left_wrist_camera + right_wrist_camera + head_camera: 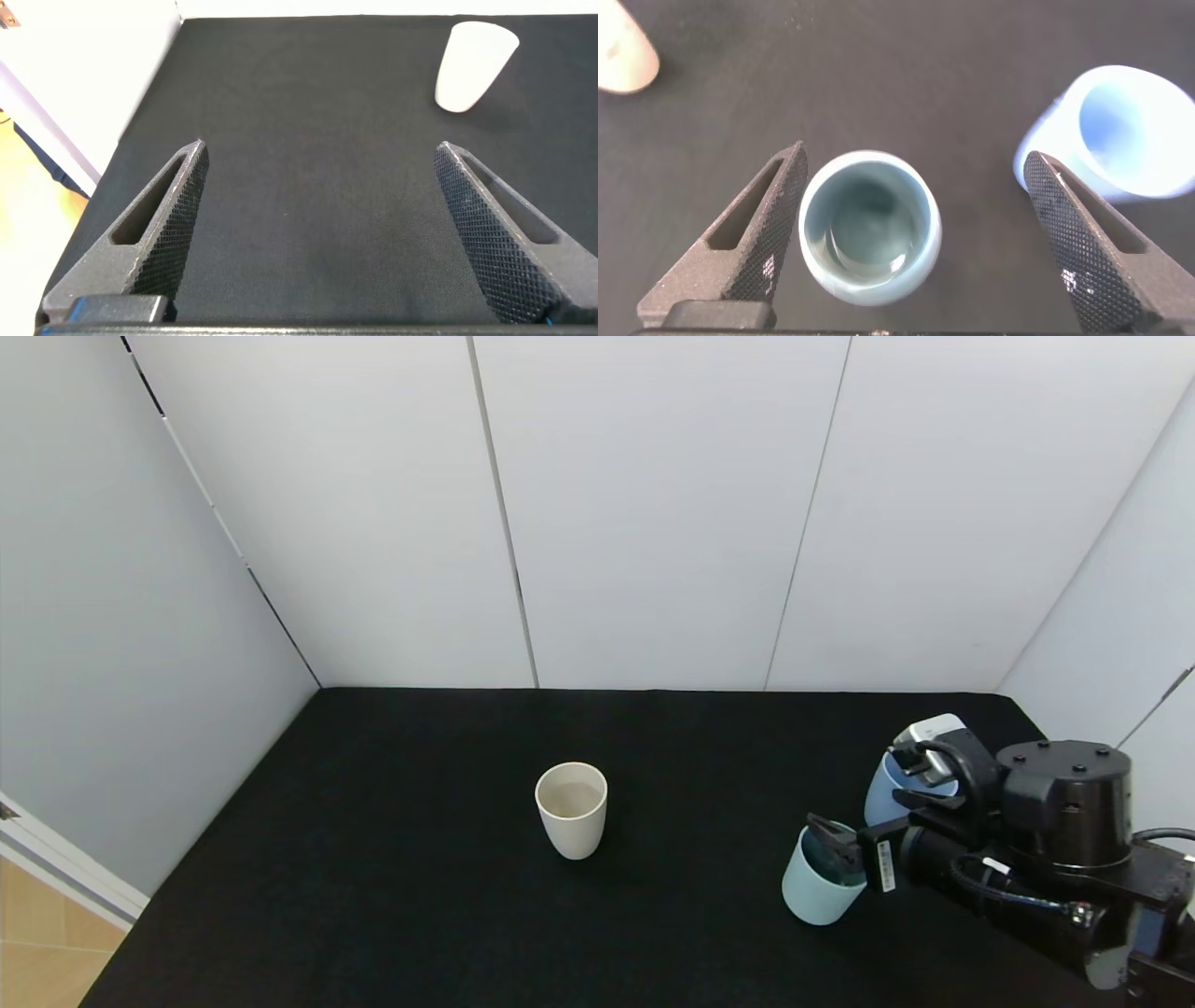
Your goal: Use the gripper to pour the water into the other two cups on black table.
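— White wall panels point(653, 513) on three sides, and a black surface point(392, 896) below them. What sits on it, from the left?

— Nothing at the left side. The left gripper point(318, 233) hangs over bare cloth there, its fingers point(159, 233) spread wide and grasping nothing; it shows only in its own wrist view, with the beige cup point(475, 65) farther off.

— And that cup in the head view?

— The beige cup stands upright near the middle of the surface, well apart from the others.

— Then the right side?

— A teal cup point(822, 882) stands upright near the right edge, with water point(867, 233) glinting inside it. The right gripper point(910, 243) is right at it, fingers point(761, 243) released: one is just beside the teal cup's wall, the other stands apart from it, nearer the blue cup point(1120, 131).

— Is the teal cup held?

— No; it rests on the surface between the spread fingers.

— The blue cup?

— Upright, just beyond the teal one, toward the far right, partly hidden by the arm in the head view.
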`<state>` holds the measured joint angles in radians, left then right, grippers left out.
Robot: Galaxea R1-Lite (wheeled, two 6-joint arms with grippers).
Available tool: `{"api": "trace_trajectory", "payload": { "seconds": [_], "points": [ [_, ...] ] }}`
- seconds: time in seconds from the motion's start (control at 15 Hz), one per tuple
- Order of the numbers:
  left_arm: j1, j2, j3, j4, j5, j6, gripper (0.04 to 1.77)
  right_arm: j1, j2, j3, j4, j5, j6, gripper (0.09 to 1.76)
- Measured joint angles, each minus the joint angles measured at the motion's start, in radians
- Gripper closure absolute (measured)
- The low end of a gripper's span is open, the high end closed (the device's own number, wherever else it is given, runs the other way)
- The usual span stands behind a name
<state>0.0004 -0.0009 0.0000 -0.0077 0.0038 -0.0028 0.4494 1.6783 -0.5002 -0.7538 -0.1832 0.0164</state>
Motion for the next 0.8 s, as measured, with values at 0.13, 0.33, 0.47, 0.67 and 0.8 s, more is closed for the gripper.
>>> {"api": "trace_trajectory", "payload": {
  "seconds": [0.13,0.33,0.47,0.67,0.8],
  "points": [
    [0.000,0.000,0.000,0.000,0.000,0.000,0.09,0.005,-0.114,0.006,0.119,-0.019,0.004,0.16],
    [0.000,0.000,0.000,0.000,0.000,0.000,0.09,0.011,-0.266,0.035,0.220,-0.074,0.011,0.15],
    [0.000,0.000,0.000,0.000,0.000,0.000,0.09,0.013,-0.349,0.078,0.236,-0.099,0.013,0.15],
    [0.000,0.000,0.000,0.000,0.000,0.000,0.09,0.001,-0.483,0.139,0.264,-0.113,0.012,0.15],
    [0.000,0.000,0.000,0.000,0.000,0.000,0.09,-0.009,-0.590,0.161,0.357,-0.119,0.011,0.15]
  ]
}}
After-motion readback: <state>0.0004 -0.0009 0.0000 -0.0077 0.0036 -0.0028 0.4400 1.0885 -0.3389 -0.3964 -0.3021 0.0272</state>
